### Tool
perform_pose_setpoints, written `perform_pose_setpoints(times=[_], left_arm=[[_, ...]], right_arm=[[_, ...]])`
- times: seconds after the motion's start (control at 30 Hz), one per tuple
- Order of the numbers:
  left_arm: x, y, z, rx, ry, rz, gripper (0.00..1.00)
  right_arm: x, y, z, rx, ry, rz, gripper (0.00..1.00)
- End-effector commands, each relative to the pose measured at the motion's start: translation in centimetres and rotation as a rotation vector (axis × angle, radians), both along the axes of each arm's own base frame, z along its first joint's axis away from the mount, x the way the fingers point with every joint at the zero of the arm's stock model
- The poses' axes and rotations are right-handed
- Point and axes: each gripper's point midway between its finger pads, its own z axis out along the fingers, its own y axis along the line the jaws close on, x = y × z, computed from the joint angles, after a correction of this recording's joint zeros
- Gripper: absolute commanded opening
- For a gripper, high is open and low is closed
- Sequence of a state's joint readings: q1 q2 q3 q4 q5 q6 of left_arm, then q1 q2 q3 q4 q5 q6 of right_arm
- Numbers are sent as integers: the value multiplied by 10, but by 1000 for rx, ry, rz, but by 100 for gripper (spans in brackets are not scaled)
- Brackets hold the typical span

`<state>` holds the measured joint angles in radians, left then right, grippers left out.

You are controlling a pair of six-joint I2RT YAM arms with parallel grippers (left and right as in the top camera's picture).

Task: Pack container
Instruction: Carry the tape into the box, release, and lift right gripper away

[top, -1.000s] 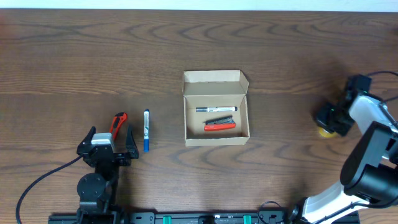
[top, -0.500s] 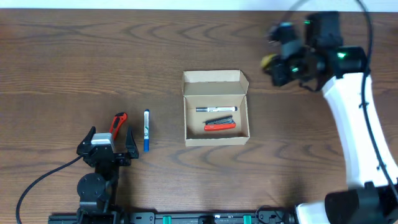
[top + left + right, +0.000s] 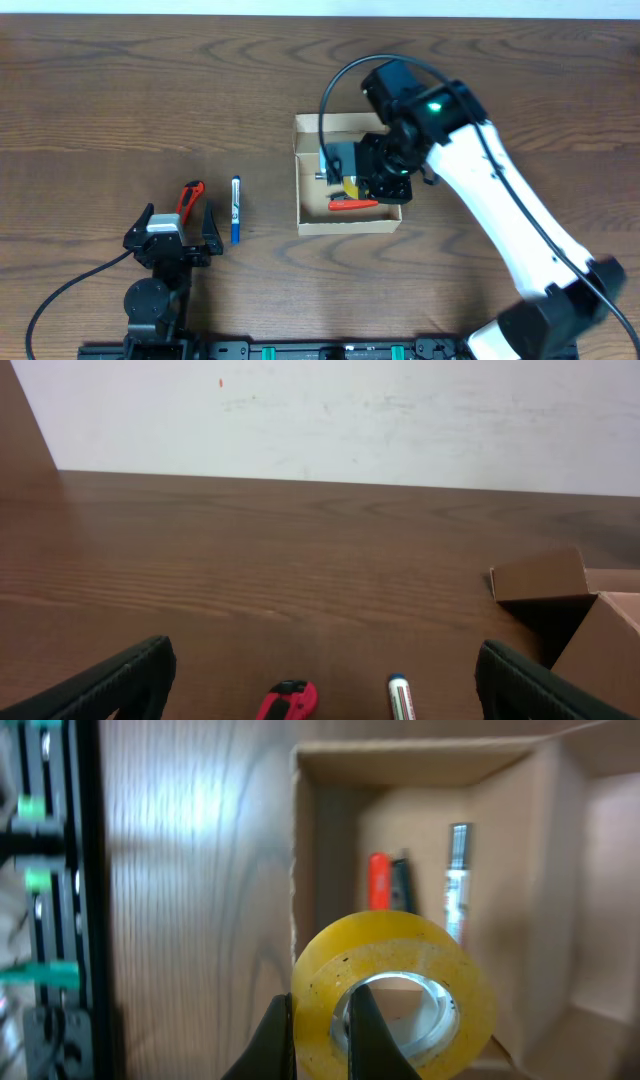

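The right pincer [image 3: 352,176] is nearly shut, and it pinches the yellow tape roll [image 3: 400,940] by its thin wall, with one finger inside the ring and one outside. That is a small hold. I think the roll could swing or slip out if the arm moves fast or bumps something. It might also come down on top of the pens that lie in the box, then sit too high or roll onto its side, and that could make the lid hard to close later. If the pincer goes down crooked, the roll could catch on a wall and push the light box along the table [image 3: 120,90]. The container [image 3: 310,205] is right under this pincer, with its lid open at the back. The roll hangs over the inside of it, just above a red pen [image 3: 353,204] and close to a white marker [image 3: 458,870]. Far off to the side, the left pincer [image 3: 178,235] rests wide open with nothing in it. A red cutter [image 3: 190,197] and a blue marker [image 3: 235,208] lie on the table just in front of it, well apart from the container.
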<state>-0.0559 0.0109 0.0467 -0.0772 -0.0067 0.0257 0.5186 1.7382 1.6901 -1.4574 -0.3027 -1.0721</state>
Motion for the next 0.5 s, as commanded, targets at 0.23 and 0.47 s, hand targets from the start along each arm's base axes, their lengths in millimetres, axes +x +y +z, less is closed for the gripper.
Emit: perform_pose_setpoints(times=[0.23,0.47], left_arm=[[0,0,-19,-2,42,-3,95],[0,0,-19,-2,42,-3,95]], right_arm=[[38,16,-80,-73,36,123,1],[50,24,-130,-98,92,125,1]])
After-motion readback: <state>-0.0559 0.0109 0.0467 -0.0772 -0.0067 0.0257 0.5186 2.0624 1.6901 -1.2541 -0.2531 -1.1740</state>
